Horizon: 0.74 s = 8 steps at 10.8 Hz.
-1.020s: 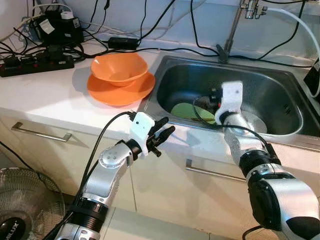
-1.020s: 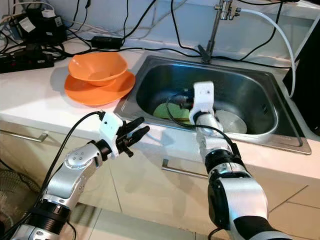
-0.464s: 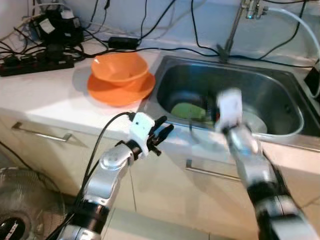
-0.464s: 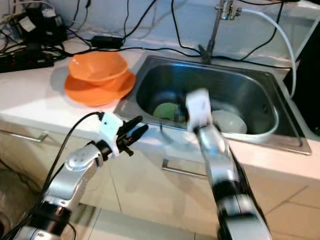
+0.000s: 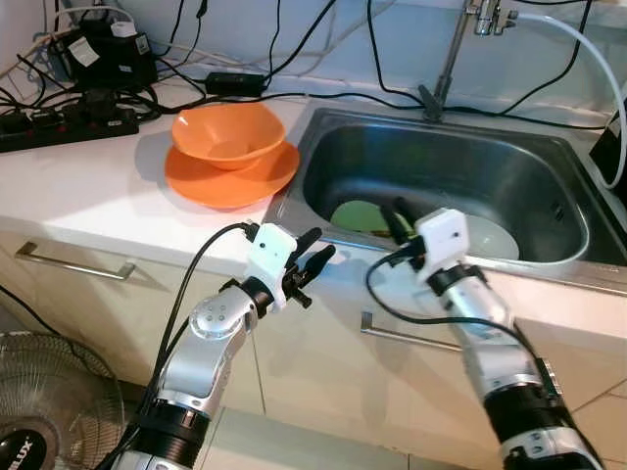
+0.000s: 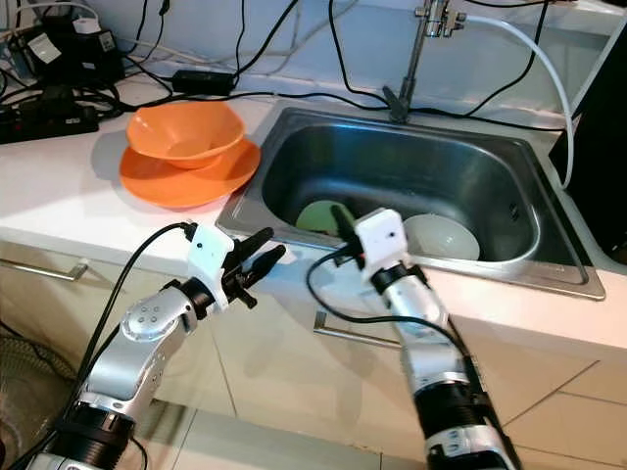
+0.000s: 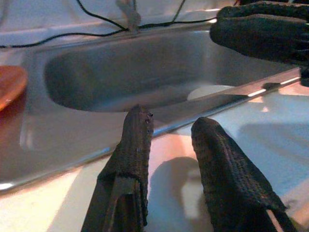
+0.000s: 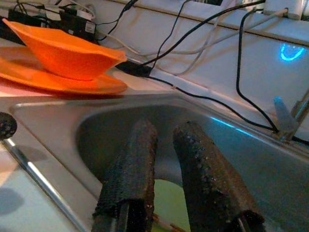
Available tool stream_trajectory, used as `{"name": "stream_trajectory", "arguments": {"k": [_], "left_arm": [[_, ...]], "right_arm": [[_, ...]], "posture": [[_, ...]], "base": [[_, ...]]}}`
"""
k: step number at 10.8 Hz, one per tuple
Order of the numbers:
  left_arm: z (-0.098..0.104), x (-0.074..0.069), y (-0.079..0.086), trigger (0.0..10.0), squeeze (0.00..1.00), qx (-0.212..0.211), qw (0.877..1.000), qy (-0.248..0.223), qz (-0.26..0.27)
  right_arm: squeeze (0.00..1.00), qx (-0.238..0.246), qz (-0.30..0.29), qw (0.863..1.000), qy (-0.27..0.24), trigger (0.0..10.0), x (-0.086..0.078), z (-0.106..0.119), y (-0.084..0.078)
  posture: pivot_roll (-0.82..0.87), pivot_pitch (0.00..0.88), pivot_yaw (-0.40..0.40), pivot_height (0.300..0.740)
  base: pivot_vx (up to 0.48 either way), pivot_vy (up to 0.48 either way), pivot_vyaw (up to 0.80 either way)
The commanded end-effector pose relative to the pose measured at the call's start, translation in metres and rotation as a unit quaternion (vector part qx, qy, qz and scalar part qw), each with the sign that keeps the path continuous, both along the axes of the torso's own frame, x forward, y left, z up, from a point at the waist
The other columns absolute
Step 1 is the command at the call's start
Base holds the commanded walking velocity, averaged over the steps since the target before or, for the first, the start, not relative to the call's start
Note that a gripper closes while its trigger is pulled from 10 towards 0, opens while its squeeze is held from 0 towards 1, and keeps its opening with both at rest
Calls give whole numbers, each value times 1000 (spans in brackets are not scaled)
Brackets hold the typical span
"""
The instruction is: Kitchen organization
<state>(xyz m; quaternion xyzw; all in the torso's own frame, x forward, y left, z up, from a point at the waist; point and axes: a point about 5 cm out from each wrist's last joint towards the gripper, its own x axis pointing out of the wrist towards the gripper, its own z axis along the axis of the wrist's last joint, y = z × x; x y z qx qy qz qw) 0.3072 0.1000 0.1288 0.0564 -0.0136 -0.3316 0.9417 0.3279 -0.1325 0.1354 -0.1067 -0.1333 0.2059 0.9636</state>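
While my right end effector (image 5: 399, 217) hangs over the front rim of the stainless steel sink (image 5: 509, 166), its 2 textured black fingers sit slightly parted and empty, pointing roughly level toward the round green plate (image 5: 355, 214) in the basin. Beside that plate lies a white bowl (image 5: 495, 238), partly hidden by my wrist. My left end effector (image 5: 315, 254) hovers released before the counter (image 5: 88, 191). On it, a glossy orange bowl (image 5: 227, 132) nests on an orange plate (image 5: 206, 183).
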Motion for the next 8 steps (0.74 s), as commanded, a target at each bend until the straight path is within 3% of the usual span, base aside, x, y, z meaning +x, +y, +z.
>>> {"name": "stream_trajectory", "arguments": {"k": [1,2,5,6,8], "left_arm": [[3,3,9,10000,0,9,999,-16,32],[13,12,20,10000,0,21,996,-48,73],[41,29,40,10000,0,114,981,-119,100],[53,38,50,10000,1000,160,971,-142,110],[65,51,66,10000,1000,248,949,-159,109]], "right_arm": [[0,7,-7,1000,9,10000,1,-2,2],[0,23,-5,999,23,10000,-3,-7,8],[0,14,-8,999,32,10000,-6,-13,10],[0,16,-10,999,32,10000,-6,-14,12],[0,17,-13,999,32,10000,-5,-13,13]], "posture": [[175,8,-5,740],[189,0,-8,740],[185,0,-2,740],[188,0,4,740],[189,0,7,740]], "base": [[0,0,0],[0,0,0],[0,0,0],[0,0,0],[0,0,0]]}}
